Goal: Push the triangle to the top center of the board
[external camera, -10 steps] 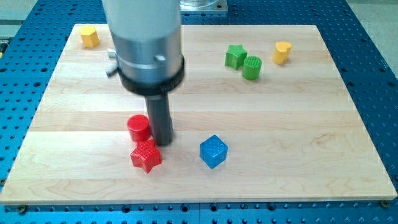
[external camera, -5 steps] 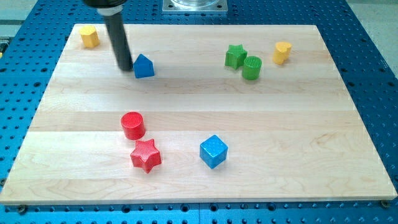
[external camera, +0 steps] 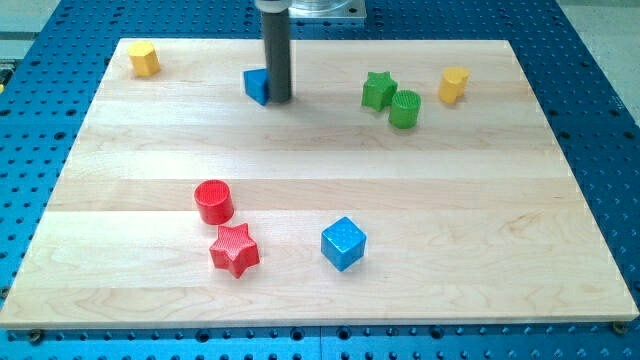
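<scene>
The blue triangle block (external camera: pixel 256 85) lies near the view's top, a little left of the board's centre line, partly hidden behind my rod. My tip (external camera: pixel 279 99) stands on the board right against the triangle's right side. The rod rises straight up out of the view's top.
A yellow block (external camera: pixel 144 58) sits at the top left corner. A green star (external camera: pixel 378 89), a green cylinder (external camera: pixel 405 108) and a yellow block (external camera: pixel 454 84) sit at the top right. A red cylinder (external camera: pixel 213 201), a red star (external camera: pixel 234 249) and a blue cube (external camera: pixel 343 243) lie lower down.
My tip moved from beside the red blocks up to the triangle's left, then to its right side. The triangle shifted right and toward the view's top.
</scene>
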Controlling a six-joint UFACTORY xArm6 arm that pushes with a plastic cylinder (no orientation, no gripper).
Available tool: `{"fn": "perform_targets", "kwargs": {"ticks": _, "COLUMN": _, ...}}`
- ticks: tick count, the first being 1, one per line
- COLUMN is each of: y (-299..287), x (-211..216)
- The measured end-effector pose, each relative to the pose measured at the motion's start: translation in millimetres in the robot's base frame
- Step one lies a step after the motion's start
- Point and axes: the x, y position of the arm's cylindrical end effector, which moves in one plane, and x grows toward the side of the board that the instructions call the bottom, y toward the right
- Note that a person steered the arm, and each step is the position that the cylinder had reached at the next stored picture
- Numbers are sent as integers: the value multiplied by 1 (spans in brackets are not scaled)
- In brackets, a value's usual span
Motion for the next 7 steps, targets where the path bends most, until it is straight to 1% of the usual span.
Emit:
{"fn": "perform_targets", "kwargs": {"ticks": 1, "y": -32, "x": 59}}
{"fn": "perform_targets", "kwargs": {"ticks": 2, "y": -48, "x": 17}}
{"fn": "perform_targets", "kwargs": {"ticks": 3, "y": -30, "x": -27}}
{"fn": "perform_targets", "kwargs": {"ticks": 4, "y": 6, "x": -53}}
{"fn": "perform_targets", "kwargs": {"ticks": 5, "y": 16, "x": -48}}
{"fn": "perform_targets", "kwargs": {"ticks": 6, "y": 40, "x": -58}}
{"fn": "perform_targets", "kwargs": {"ticks": 7, "y": 72, "x": -79}}
